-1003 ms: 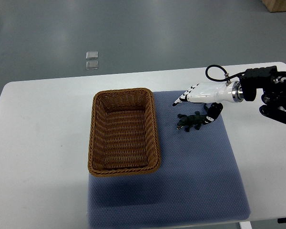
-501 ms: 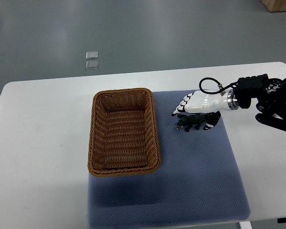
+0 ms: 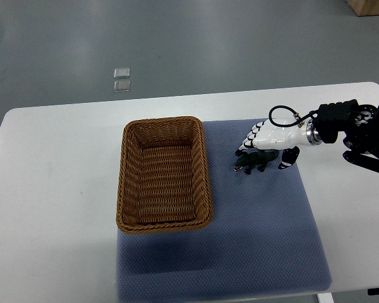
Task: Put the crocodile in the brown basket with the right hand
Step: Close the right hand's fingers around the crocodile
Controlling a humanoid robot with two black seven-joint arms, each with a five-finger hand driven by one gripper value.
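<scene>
A small dark green crocodile (image 3: 254, 163) lies on the blue mat (image 3: 265, 233), head pointing left toward the brown wicker basket (image 3: 206, 165). My right hand (image 3: 265, 151), white with black fingertips, hovers low over the toy's back. Its fingers (image 3: 247, 141) are spread on the far side and the thumb (image 3: 287, 159) hangs down by the tail on the near side. The fingers are not closed around the toy, so the hand is open. The basket stands a short gap to the left and holds nothing. My left arm does not show.
The mat covers the right middle of the white table (image 3: 57, 177), and the basket sits partly on its left edge. Two small clear squares (image 3: 121, 80) lie on the grey floor beyond the table. A cardboard box corner (image 3: 370, 6) shows at top right.
The right hand has dropped lower and rolled over the crocodile, with the fingers now pointing down behind it and the thumb by the tail. The crocodile has stayed where it was.
</scene>
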